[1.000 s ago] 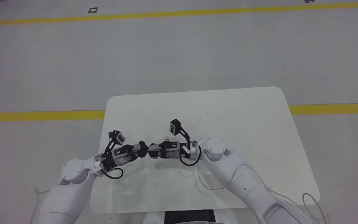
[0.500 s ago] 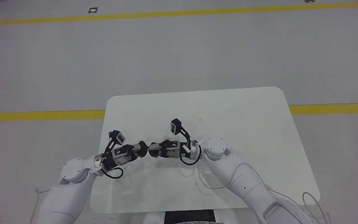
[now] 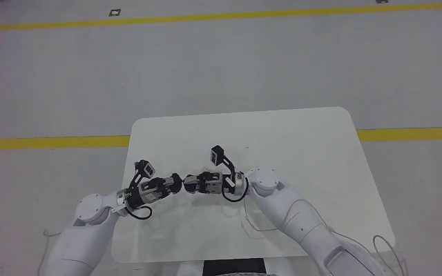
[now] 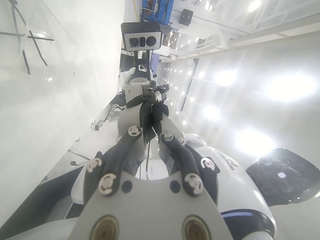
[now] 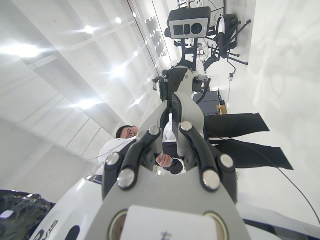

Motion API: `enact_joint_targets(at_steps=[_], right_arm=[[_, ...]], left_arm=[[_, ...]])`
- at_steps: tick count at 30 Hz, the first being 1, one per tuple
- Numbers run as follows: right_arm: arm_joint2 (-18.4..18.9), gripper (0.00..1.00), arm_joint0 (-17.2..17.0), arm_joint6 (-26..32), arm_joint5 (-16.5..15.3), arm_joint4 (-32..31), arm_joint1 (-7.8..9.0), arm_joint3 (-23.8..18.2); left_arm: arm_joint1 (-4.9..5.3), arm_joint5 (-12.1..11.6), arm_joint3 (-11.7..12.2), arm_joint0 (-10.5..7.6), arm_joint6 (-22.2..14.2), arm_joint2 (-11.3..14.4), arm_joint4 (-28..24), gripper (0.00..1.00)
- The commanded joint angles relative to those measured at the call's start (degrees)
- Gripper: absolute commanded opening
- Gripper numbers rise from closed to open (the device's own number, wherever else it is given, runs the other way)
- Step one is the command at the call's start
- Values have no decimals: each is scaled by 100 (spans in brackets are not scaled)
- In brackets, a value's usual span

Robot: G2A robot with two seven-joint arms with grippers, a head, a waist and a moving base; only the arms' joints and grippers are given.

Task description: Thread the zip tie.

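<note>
Held aloft: zip tie [image 4: 147,156], a thin dark strand pinched in left gripper [image 4: 152,114], above the near-left part of table [image 3: 304,131]. Left fingers pressed together on it. Facing it tip to tip: right gripper [image 5: 172,106], fingers drawn nearly together (what they pinch not resolvable). Both forearms low and level over the tabletop, pointing at each other, elbows out to the robot's sides. Tabletop white, corners rounded. Beyond it grey floor [image 3: 221,69] crossed by two yellow lines [image 3: 207,17]. Bright ceiling lights [image 5: 87,29] overhead
</note>
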Motion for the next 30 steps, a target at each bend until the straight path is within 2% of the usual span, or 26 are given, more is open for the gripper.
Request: enact_joint_targets(at_steps=[1,4,17,24,30], right_arm=[[-2,0,11,-17,-23,23,-4,23],[-1,0,19,-45,-71,51,-8,46],[-33,0,50,-73,-47,66,-11,84],[-60,0,72,-66,-37,49,-13,99],[-70,0,61,-64,-52,47,-9,91]], left_arm=[[3,-2,6,-11,0,7,-8,4],[9,-6,15,-24,-1,19,-18,7],[29,-28,44,-66,16,67,-60,9],[40,-30,56,-76,21,95,-71,0],[51,-40,75,-78,24,116,-74,0]])
